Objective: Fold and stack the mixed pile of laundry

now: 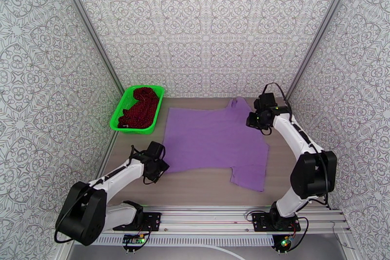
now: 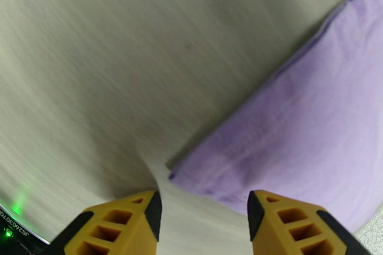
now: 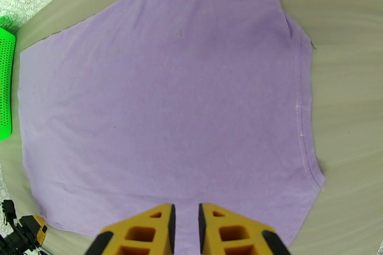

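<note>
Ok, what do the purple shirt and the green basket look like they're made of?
Purple shirt: soft, matte knit fabric, probably cotton jersey. It lies limp and flat, with stitched hems along the edges.
Green basket: glossy moulded plastic, judging by its rigid, perforated mesh walls and its bright, even colour.

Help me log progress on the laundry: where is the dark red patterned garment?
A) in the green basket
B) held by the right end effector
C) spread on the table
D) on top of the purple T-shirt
A: the dark red garment lies bunched in the green basket, apart from the flat purple T-shirt.
</note>
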### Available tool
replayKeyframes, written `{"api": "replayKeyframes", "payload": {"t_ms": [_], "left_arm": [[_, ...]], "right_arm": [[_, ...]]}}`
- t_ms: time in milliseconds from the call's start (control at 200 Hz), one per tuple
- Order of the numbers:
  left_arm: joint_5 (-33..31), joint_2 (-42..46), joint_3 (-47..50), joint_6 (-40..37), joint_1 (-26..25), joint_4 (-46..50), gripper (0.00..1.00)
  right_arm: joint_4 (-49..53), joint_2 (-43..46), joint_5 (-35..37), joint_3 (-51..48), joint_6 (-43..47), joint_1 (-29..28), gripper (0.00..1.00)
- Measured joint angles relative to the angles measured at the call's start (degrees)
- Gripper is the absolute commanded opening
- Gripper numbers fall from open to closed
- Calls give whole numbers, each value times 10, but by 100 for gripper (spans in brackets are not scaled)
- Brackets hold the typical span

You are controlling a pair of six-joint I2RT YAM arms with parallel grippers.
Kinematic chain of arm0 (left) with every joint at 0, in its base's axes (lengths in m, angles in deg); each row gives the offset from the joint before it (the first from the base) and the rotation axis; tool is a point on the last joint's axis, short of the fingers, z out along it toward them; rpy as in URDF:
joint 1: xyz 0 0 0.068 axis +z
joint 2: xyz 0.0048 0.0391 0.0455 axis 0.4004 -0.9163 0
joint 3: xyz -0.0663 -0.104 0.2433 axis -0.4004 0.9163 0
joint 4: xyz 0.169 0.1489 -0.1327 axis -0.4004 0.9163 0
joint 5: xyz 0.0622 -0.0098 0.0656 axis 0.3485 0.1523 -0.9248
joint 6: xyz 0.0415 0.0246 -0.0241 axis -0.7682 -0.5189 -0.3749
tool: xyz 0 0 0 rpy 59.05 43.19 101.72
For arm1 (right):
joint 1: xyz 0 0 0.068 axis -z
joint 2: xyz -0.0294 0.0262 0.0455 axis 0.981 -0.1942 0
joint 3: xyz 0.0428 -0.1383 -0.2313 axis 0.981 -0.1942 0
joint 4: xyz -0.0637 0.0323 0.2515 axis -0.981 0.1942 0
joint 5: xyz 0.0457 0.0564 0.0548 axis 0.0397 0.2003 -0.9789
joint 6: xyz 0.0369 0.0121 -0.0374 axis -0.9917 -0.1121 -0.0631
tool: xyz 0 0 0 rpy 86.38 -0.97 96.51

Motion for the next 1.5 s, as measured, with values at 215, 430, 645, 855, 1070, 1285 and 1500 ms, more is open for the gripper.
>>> {"api": "replayKeyframes", "payload": {"t_ms": [215,430,645,855,1070,1285,1500], "left_arm": [[5,-24,-15,-5,11,9,47],[21,-98,-70,-38,34,64,16],[26,-148,-120,-88,47,49,0],[29,-192,-167,-137,77,23,0],[22,-229,-209,-191,134,-2,0],[5,-234,-228,-226,162,-6,0],[3,-234,-223,-236,171,-9,0]], "right_arm": [[-10,26,-3,-27,-1,-7,21],[-14,73,-10,-75,-3,-22,21],[-10,160,-13,-152,-9,-52,26],[23,257,-6,-250,-42,-150,40],[64,298,31,-318,-91,-294,54],[110,289,81,-333,-134,-412,60],[152,221,137,-333,-182,-497,60]]}}
